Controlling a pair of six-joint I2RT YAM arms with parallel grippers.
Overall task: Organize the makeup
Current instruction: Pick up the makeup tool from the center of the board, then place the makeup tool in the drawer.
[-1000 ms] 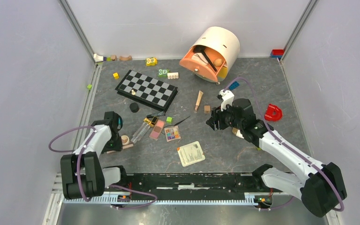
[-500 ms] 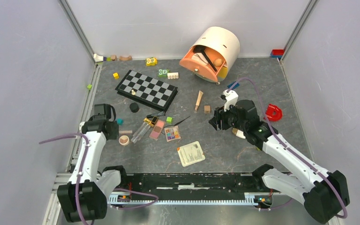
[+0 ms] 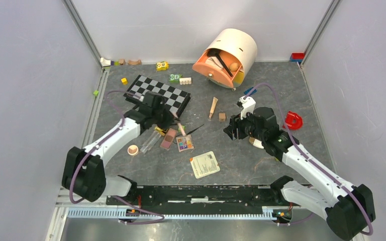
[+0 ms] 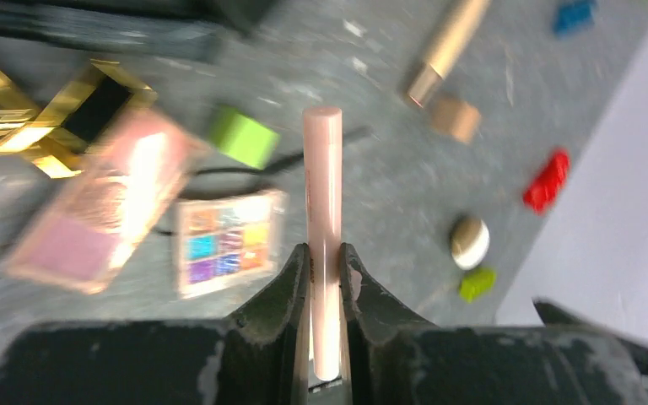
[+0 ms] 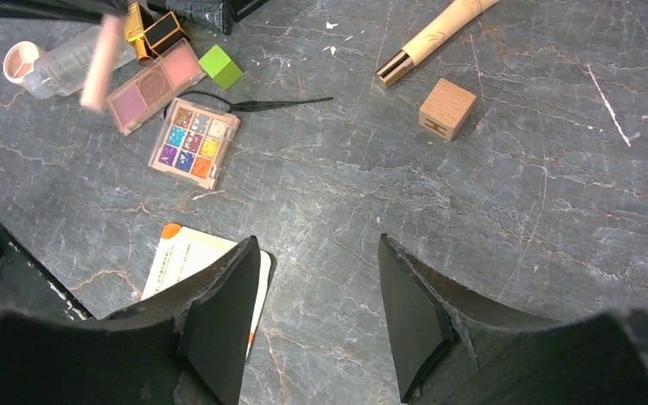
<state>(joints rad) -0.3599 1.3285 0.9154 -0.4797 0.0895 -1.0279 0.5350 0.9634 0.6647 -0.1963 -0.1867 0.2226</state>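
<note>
Gripping the pink pencil tight between its jaws, the left gripper is hovering centre-left in the top view, above the pink palette and multicolour palette. The right gripper is hanging centre-right, jaws released.

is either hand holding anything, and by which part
The left hand grips the pink pencil near one end, with the rest sticking out in front of it. The right hand is open and holds nothing.
</note>
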